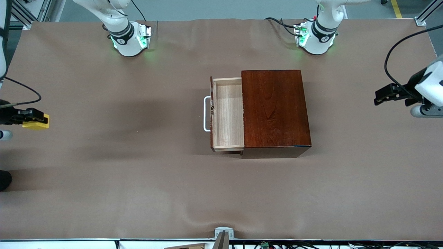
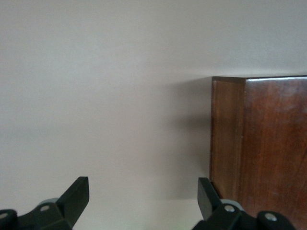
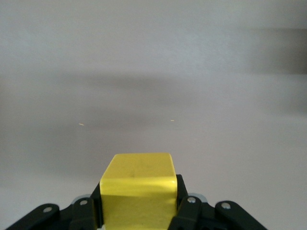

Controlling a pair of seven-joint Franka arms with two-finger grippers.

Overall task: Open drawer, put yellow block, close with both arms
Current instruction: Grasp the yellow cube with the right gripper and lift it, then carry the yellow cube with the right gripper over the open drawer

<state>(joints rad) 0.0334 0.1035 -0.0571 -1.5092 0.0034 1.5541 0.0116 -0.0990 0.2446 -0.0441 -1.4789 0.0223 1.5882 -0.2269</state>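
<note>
The dark reddish-brown box (image 1: 275,110) stands mid-table. Its drawer (image 1: 226,116) is pulled open toward the right arm's end, its light-wood tray is bare, and its white handle (image 1: 206,114) faces that end. My right gripper (image 1: 41,119) is at the right arm's end of the table, well away from the drawer, and is shut on the yellow block (image 1: 37,123). The right wrist view shows the block (image 3: 139,175) clamped in that gripper (image 3: 138,203). My left gripper (image 1: 378,98) is open and empty at the left arm's end. In the left wrist view (image 2: 142,196) the box's back corner (image 2: 259,143) is close by.
The brown table cover (image 1: 138,155) spreads all round the box. The two arm bases (image 1: 129,39) (image 1: 316,38) stand along the edge farthest from the front camera. A grey camera mount (image 1: 223,234) sits at the nearest edge.
</note>
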